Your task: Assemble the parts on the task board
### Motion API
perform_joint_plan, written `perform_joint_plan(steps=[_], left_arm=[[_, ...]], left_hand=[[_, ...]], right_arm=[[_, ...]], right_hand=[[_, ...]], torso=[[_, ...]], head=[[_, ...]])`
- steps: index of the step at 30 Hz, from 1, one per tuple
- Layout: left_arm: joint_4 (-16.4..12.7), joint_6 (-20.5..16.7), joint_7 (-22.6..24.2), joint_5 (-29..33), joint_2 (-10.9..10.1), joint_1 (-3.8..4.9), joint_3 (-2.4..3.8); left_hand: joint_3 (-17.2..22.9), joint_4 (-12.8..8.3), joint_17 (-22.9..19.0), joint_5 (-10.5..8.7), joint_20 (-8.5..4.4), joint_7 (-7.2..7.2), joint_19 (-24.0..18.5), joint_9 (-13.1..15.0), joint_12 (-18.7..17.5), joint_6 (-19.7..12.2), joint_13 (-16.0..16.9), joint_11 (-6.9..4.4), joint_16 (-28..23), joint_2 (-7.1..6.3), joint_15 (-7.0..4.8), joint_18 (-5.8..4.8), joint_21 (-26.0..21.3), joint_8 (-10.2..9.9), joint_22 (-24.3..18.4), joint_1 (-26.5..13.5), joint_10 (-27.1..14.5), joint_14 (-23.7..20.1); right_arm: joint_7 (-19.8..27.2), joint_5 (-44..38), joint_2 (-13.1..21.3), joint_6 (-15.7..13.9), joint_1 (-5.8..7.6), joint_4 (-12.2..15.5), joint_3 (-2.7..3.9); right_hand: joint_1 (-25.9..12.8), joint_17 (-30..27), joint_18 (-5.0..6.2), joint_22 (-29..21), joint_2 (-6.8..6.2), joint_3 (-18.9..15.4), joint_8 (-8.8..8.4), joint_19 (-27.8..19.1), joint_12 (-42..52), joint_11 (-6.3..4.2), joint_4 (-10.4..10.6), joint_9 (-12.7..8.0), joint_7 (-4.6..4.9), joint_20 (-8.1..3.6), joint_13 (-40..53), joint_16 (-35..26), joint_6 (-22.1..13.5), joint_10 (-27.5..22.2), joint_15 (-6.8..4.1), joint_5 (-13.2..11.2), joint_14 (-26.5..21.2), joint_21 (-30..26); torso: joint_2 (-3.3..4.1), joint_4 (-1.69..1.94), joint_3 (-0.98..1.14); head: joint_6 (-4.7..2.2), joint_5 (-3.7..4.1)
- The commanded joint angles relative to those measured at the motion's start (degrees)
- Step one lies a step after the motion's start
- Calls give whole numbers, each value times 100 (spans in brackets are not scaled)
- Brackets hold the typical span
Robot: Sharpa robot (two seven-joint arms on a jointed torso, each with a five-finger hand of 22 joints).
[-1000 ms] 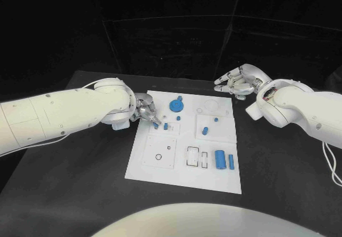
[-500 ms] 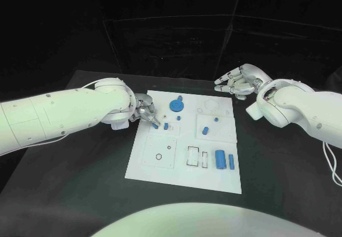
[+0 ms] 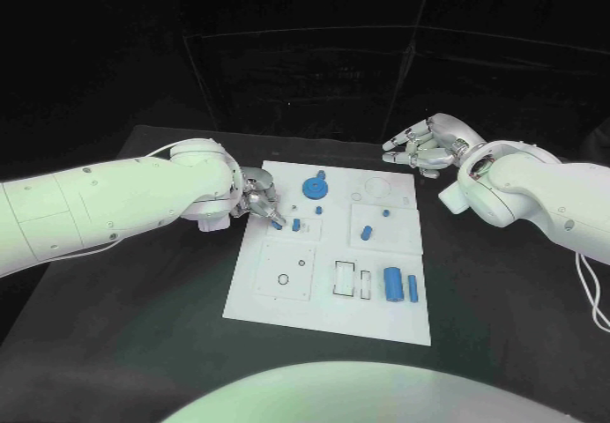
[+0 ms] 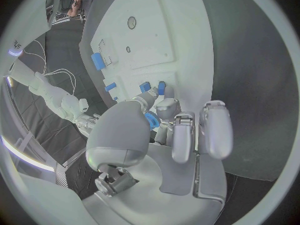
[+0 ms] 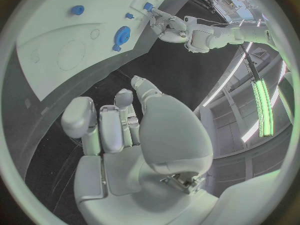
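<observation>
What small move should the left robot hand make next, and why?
Probably lower the small blue part straight down onto the board. The left robot hand pinches it just above the board's left side, beside another small blue piece already standing there. The right robot hand hovers off the board's far corner, holding nothing.

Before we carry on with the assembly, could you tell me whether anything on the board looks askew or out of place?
Nothing stands out. The task board lies flat, the left hand holds a small blue part over it, and the right hand hovers empty beyond its far corner.
</observation>
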State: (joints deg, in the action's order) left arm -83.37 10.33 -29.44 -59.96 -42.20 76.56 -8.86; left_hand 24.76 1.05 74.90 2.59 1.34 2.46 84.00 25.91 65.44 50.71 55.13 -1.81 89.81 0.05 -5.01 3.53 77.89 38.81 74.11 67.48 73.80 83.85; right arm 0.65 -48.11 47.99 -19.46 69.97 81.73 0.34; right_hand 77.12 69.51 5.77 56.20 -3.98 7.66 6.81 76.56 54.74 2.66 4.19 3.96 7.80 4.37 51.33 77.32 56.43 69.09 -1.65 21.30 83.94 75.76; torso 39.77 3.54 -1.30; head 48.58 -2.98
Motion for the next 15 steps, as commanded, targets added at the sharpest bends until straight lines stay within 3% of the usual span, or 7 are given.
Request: perform_joint_plan(steps=[1,15], left_arm=[[-5,109,-42,-23,17,-10,-8],[70,88,-43,60,86,-15,-27]], left_hand=[[542,-490,1510,16,-55,-8,53,6,28,23,4,-3,19,23,-32,8,-13,32,-3,-28,37,615],[499,-299,1510,14,-69,-49,72,34,51,118,24,-30,19,-88,-54,0,10,118,40,-393,70,615]], right_arm=[[51,15,1,29,10,10,4],[46,15,10,21,10,33,4]], right_hand=[[-58,-4,38,-6,-13,38,26,-37,-10,1,-10,-8,14,-10,4,-38,-40,-27,-14,27,194,-21],[-71,-14,39,-12,-15,50,28,-37,-9,1,-6,-7,15,-10,3,-47,-42,-29,-13,29,192,-25]], torso=[[0,1,1],[1,-7,3]], head=[[-1,10],[17,23]])
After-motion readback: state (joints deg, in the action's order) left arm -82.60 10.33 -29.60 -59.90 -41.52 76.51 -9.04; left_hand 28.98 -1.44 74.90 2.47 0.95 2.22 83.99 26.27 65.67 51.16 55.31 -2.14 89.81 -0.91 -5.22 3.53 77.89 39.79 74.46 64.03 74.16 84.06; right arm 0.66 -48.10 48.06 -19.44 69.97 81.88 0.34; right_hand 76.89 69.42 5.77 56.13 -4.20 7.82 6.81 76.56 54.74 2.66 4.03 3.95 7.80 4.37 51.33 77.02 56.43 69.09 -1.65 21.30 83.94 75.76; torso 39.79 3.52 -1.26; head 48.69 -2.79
